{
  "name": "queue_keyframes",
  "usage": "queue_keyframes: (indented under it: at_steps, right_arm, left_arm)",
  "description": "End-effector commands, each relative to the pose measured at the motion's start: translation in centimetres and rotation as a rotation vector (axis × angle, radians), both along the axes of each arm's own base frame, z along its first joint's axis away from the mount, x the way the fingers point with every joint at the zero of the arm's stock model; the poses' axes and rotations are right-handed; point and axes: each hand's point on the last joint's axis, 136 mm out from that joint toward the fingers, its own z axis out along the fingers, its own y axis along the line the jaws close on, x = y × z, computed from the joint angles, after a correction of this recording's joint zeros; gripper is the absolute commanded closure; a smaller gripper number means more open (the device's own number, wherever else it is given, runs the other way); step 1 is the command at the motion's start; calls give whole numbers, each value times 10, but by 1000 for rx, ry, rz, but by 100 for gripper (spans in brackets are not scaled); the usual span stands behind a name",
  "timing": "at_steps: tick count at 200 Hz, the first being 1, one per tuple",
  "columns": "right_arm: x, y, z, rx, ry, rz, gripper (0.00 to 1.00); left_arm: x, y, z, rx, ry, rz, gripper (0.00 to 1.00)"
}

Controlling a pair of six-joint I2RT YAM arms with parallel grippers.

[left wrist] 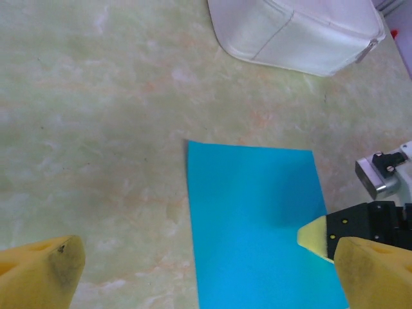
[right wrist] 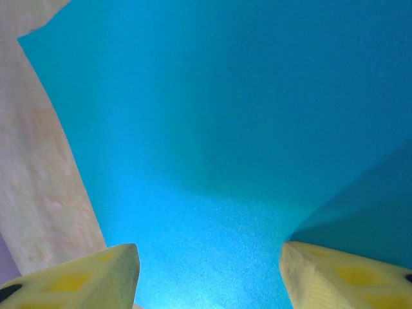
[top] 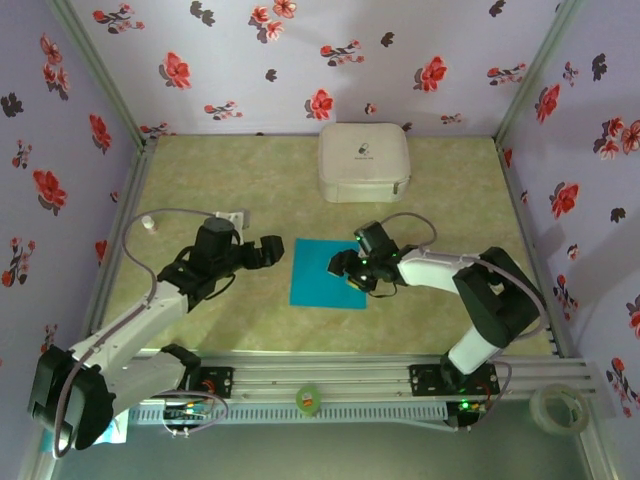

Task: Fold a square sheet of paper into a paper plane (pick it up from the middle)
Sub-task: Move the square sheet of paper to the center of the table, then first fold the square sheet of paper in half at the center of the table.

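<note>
1. The thin, bright turquoise-blue square sheet of paper (top: 318,275) lies flat on the pale green marbled tabletop (top: 460,210). It is roughly midway between the two arms, so either can reach it. No crease shows, so I judge that the folding has not begun.
2. The right gripper (top: 343,266) sits low over the right-hand part of the sheet. Its yellow foam fingers (right wrist: 84,278) are spread apart, with blue paper showing across the gap, so it is released and clamps nothing. A darker blue wedge beside one finger may be shadow or a lifted edge; I cannot tell which. Working over the surface rather than a corner fits the instruction to pick the sheet up from the middle. Even so, the gripper looks nearer the edge than the centre.
3. The left gripper (top: 272,250) hangs just off the sheet's left edge, its fingers wide apart and empty. It seems placed to pin or receive the paper once it lifts.
4. The white rounded-square zip case (top: 364,162) stands well apart at the far side, out of the working area.
</note>
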Motion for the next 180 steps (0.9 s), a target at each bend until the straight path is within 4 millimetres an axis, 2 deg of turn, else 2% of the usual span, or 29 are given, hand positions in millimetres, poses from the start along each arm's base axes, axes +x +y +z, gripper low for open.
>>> queue_keyframes:
  at_steps: [1, 21, 43, 63, 75, 87, 99, 114, 128, 149, 162, 180]
  right_arm:
    - [-7, -9, -45, -104, 103, -157, 39]
    - [2, 18, -40, -61, 111, -172, 39]
    - [9, 46, -20, -35, 92, -115, 41]
    - [17, 52, 18, -38, 66, -120, 40]
    - [24, 49, 57, -25, 21, -144, 37]
    - [30, 36, 92, -68, -51, -167, 34]
    - [32, 12, 109, -162, -109, -181, 33]
    - [32, -26, 112, -289, -154, -216, 32]
    - [37, -47, 113, -305, -213, -217, 32]
    - [40, -77, 108, -270, -205, -264, 32]
    - [35, -86, 107, -212, -155, -294, 32]
    - [30, -89, 110, -169, -207, -287, 31]
  left_arm:
    - [5, 5, 20, 7, -29, 24, 0]
    - [5, 5, 23, 2, -13, 27, 1]
    - [6, 6, 22, 40, 8, 17, 2]
    - [8, 11, 22, 82, 97, 38, 6]
    - [7, 13, 23, 91, 175, 57, 8]
    - [6, 9, 28, 99, 238, 44, 9]
    - [11, 3, 30, 103, 274, 35, 10]
    - [17, -5, 25, 115, 332, 20, 21]
    - [21, -18, 19, 141, 399, -8, 29]
    - [23, -48, 10, 191, 397, -95, 30]
    - [23, -63, 5, 214, 422, -124, 30]
    - [20, -76, -11, 276, 465, -147, 31]
